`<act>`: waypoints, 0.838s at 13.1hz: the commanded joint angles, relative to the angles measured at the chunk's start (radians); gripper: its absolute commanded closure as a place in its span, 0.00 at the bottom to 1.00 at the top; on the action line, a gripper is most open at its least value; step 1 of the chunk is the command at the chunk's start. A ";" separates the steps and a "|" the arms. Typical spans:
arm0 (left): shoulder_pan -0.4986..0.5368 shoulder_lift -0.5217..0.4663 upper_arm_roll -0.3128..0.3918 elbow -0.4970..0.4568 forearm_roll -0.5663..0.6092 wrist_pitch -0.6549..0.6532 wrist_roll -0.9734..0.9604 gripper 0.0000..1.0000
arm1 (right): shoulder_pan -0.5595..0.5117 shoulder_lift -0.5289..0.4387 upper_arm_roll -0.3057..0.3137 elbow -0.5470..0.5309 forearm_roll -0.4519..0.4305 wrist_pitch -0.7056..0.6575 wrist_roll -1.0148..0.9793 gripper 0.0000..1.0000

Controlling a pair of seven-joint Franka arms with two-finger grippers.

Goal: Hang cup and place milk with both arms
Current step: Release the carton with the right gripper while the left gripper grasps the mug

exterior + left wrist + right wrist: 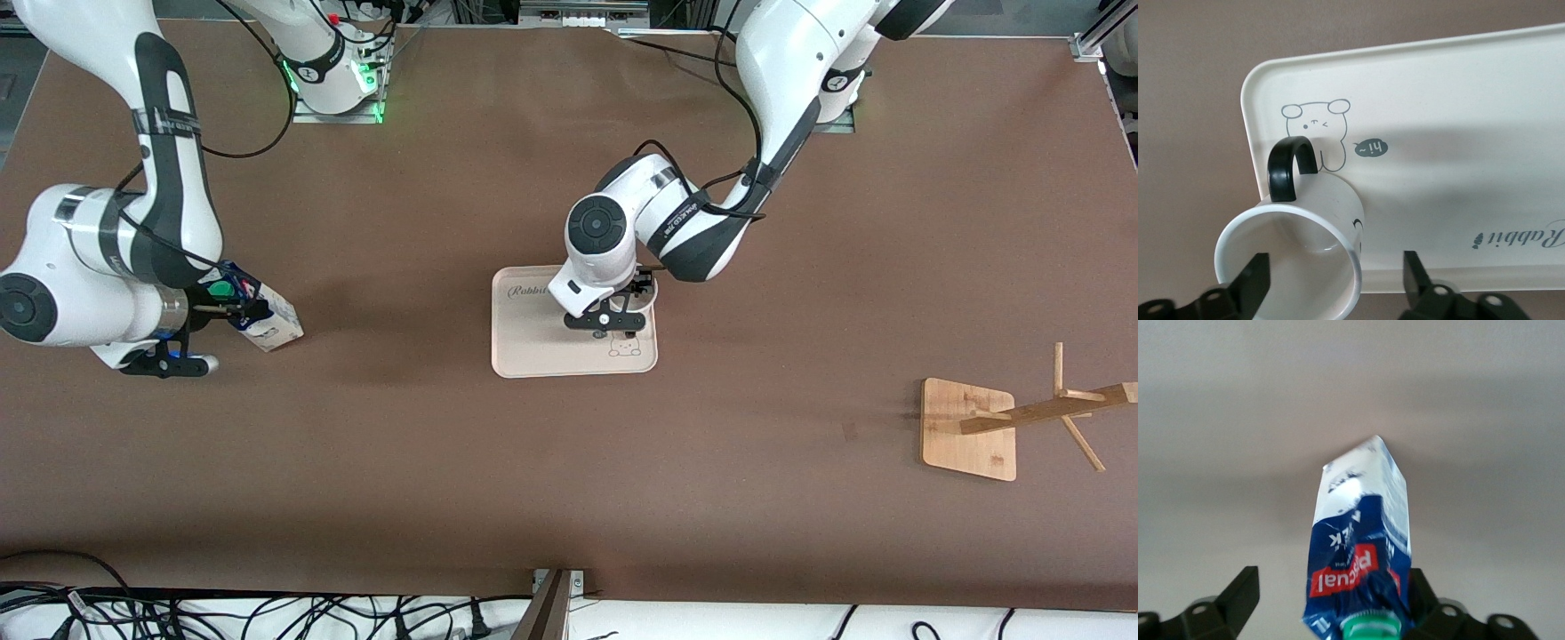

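White and small, the mug with a black loop handle (1305, 247) sat on the cream plastic tray with a little bear drawing (533, 342), at the tray's end toward the left arm's base. In the left wrist view its open mouth showed as a round ring, the handle curved up beside the bear, and a bit of black drawing showed on its side. The left gripper (612, 318) was low over the mug. Its black fingers (1255, 283) were spread wide, one by the mug's rim and one well off to the side, and they held nothing.

The dark blue gable-top milk carton with red and white print and a round green cap (267, 316) was away from the tray, toward the right arm's end of the table. It was upright. I could not tell if its white bottom touched the brown table (569, 480). The right gripper (233, 300) was at the carton's top, by the cap. Its fingers looked spread apart on both sides of the carton, and I could not tell if they pinched it.

A light wooden cup stand with pegs on a flat square base (978, 427) stood far from the tray, toward the left arm's end of the table and nearer the front camera. Nothing lay between it and the tray.
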 commanded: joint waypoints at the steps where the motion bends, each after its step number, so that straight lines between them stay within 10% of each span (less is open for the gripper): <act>1: -0.007 0.026 0.006 0.004 0.028 0.010 -0.011 0.65 | 0.000 -0.070 -0.036 0.054 0.003 -0.126 -0.013 0.00; 5: -0.006 0.045 0.006 0.005 0.015 0.033 -0.011 1.00 | 0.000 -0.083 -0.099 0.219 -0.002 -0.333 -0.017 0.00; 11: 0.055 -0.053 0.006 0.061 0.011 -0.054 -0.011 1.00 | 0.026 -0.129 -0.090 0.379 -0.022 -0.470 0.000 0.00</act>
